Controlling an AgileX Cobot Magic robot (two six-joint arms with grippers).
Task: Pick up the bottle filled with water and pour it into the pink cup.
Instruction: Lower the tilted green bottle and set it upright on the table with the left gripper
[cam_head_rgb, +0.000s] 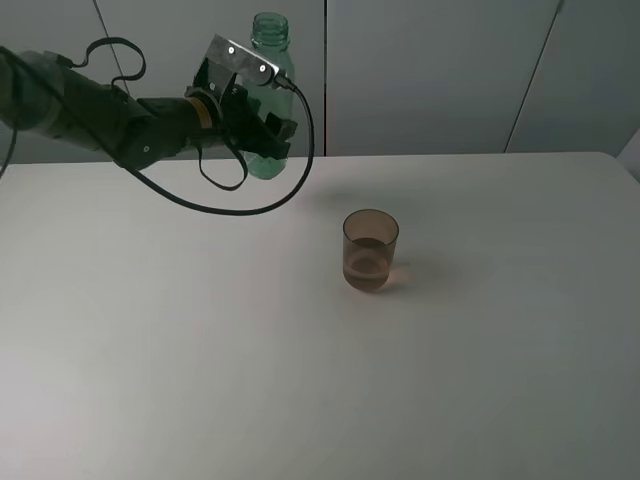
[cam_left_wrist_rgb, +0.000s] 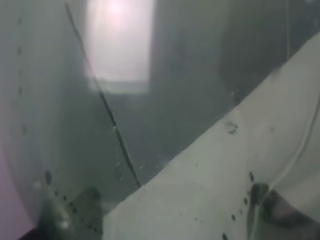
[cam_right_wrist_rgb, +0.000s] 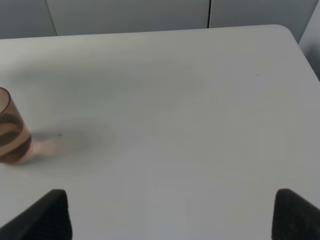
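My left gripper is shut on the green-tinted bottle and holds it upright in the air over the back left of the table. The uncapped neck sticks up above the gripper. In the left wrist view the bottle's wall fills nearly the whole picture. The pink cup stands upright near the table's middle, to the right of and nearer than the bottle, and appears to hold some liquid low down. It also shows in the right wrist view. My right gripper is open and empty, well away from the cup.
The white table carries only the cup. A black cable loops down from the left wrist close to the tabletop. A grey panelled wall stands behind the table's far edge.
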